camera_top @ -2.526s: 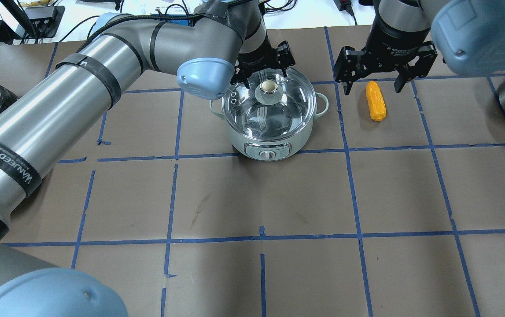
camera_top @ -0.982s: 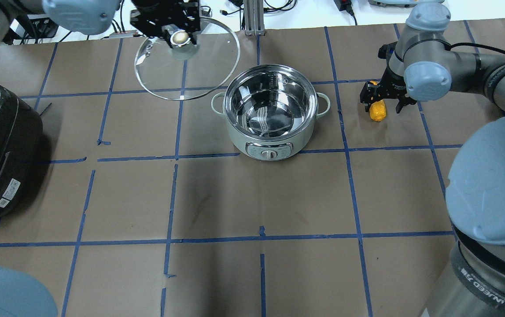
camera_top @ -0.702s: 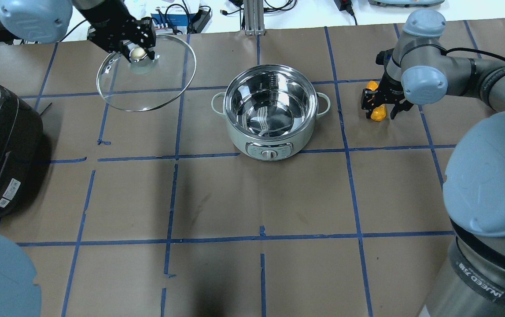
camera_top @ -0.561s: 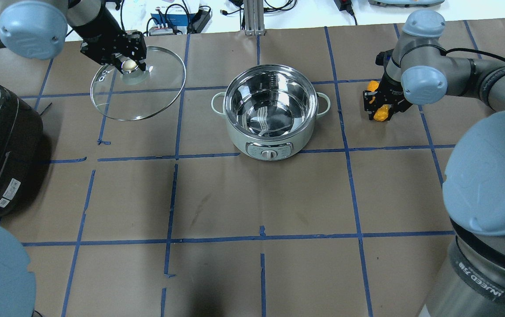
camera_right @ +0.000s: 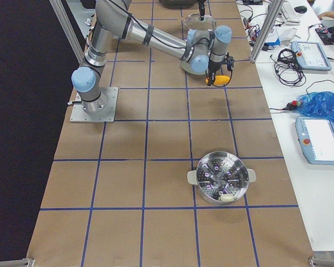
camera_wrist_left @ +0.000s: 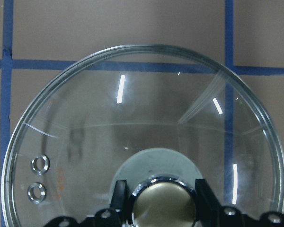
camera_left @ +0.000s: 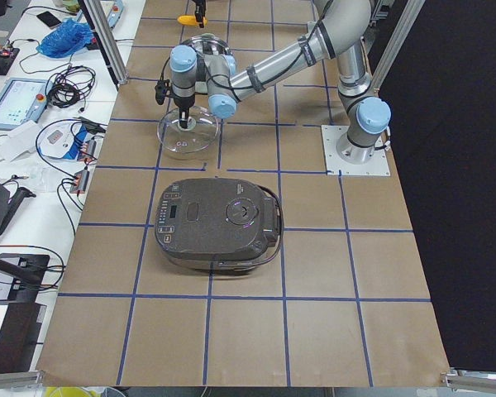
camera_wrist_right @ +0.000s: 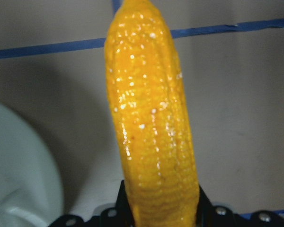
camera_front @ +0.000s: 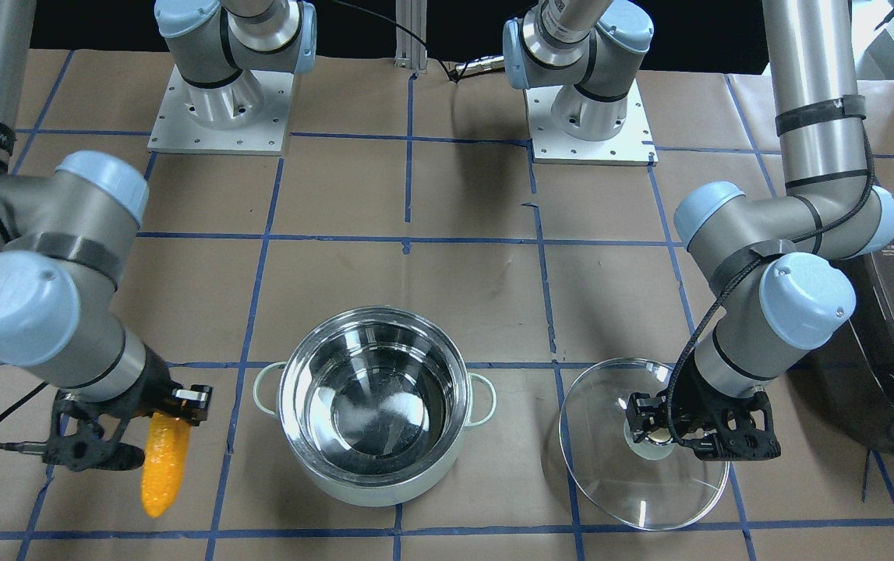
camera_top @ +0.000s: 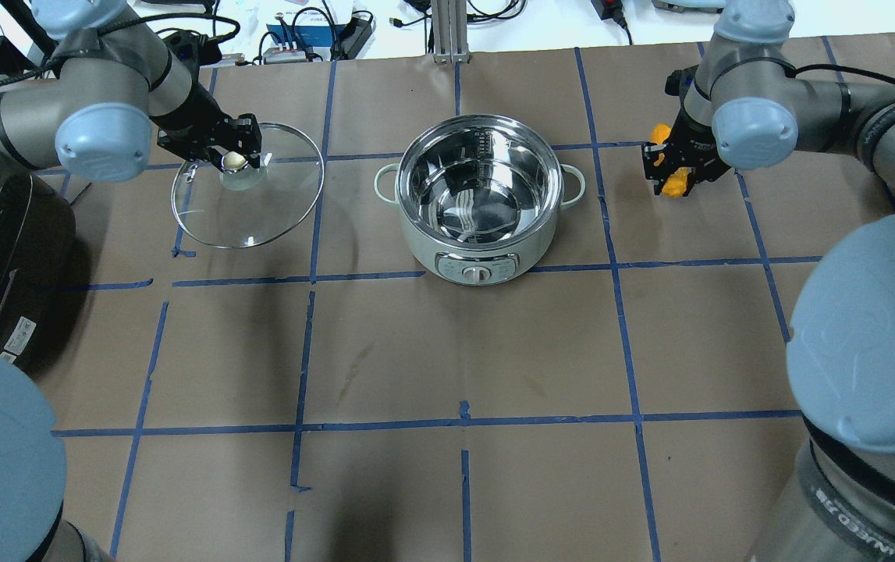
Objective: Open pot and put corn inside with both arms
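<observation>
On blue-taped brown paper (camera_top: 447, 351), one open pot (camera_top: 418, 251) is flanked by one lid (camera_top: 260, 215), clamped in the left gripper (camera_top: 233, 160), and one corn (camera_front: 162, 467), clamped in the right gripper (camera_top: 673, 168).

pot (camera_top: 427, 254) mouth uncovered, lid (camera_top: 252, 199) well aside

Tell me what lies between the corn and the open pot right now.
Only bare brown paper crossed by one blue tape line lies between the corn and the pot; the overhead view shows it.
</observation>
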Available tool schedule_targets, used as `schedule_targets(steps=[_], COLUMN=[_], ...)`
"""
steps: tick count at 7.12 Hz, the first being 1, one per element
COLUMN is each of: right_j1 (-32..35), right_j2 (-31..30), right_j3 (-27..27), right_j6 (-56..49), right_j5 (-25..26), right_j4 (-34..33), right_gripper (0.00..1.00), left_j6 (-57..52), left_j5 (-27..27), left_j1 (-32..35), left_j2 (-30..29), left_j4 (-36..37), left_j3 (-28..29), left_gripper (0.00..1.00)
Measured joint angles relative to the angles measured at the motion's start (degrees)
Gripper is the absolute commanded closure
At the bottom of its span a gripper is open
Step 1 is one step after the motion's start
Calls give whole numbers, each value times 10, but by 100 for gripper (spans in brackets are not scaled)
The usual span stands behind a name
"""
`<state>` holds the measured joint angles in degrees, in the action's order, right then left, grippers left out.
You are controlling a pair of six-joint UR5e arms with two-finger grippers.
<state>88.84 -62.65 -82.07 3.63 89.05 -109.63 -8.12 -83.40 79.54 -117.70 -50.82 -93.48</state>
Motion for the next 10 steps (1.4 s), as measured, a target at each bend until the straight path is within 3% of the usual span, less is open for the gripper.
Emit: schedule_targets(steps=[1,3,6,8,9,10], right_j1=[55,152,215,218,218,218], right_j2=[-14,-18,25,50,56,59], right_j3=[25,39,30,18,6,-9], right_j6=[39,108,163,165,166,166], right_j5=[-5,14,62,69,70,70], right_j4=[23,21,-38,-57,-71,-90], right_gripper=[86,86,83,64,19,5], left_j6=[0,0,0,2,3,5], left_j5=[0,-5,-35,-52,-68,-77], left_j1=[-2,-4,-8,-5,0,6], left_j2=[-7,-18,-6,63,117,173], left_j4=[13,33,10,-96,-174,-259], left_j3=[-3,-5,3,11,16,26], left_gripper=[76,0,0,0,0,0])
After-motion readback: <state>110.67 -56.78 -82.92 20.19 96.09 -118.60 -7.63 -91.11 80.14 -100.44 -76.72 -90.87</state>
